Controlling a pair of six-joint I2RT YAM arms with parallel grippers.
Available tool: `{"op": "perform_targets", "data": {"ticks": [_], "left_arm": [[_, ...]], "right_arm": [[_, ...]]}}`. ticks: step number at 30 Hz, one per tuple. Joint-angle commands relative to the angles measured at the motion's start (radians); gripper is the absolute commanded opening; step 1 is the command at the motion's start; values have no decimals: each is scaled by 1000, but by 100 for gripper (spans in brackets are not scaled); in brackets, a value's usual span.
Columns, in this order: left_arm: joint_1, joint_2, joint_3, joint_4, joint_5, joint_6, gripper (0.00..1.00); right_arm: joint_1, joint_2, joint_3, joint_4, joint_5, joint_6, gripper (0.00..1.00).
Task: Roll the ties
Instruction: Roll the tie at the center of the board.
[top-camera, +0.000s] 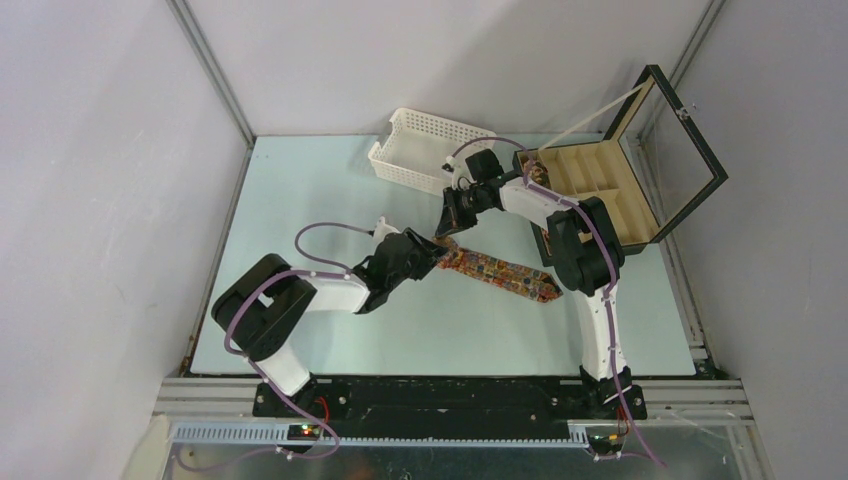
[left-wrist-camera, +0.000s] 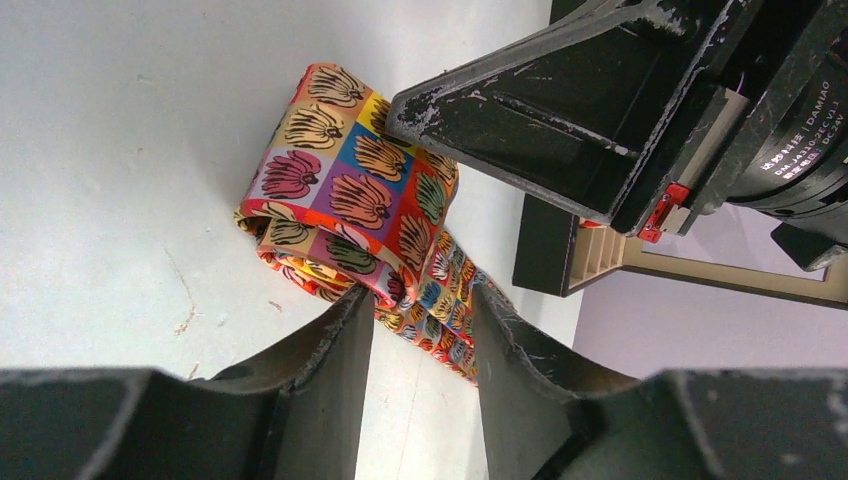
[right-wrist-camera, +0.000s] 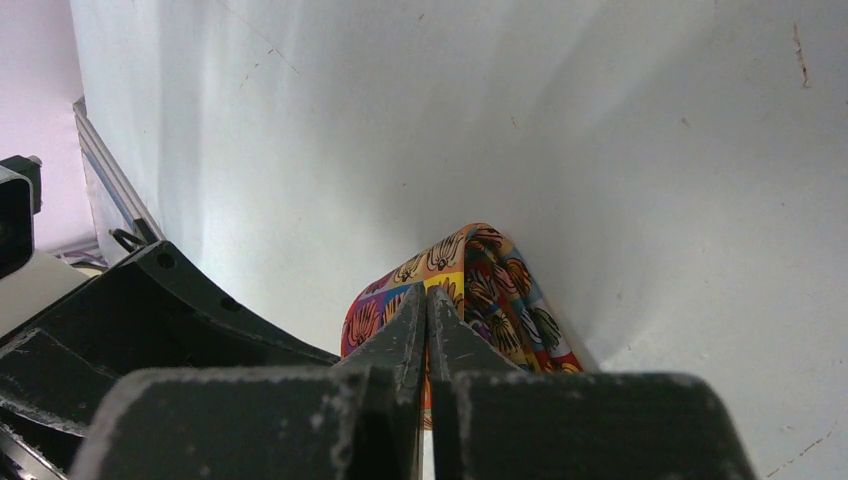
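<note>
Pressed together, the right fingers (right-wrist-camera: 405, 335) seemingly pin the necktie (top-camera: 497, 272) at its folded ten-o'clock end. The left fingers (left-wrist-camera: 335, 345), half spread, straddle the strip, likely for rolling.

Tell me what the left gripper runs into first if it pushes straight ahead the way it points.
The left gripper would most likely meet the tie first: its folded end lies just beyond the open jaws. The right gripper sits further on, above that fold, though depth is hard to judge.
</note>
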Motion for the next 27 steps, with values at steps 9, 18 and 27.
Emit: {"op": "perform_targets", "data": {"ticks": [9,18,27], "left_arm": [[13,9,16,16,-13,6,39],[17,13,8,12,-23,6,43],[20,30,15,12,-26,3,39]], "right_arm": [[-3,-47,15,14,-3,-4,0],[-3,-47,15,11,0,-7,0],[-4,-45,21,10,-1,-6,0]]}}
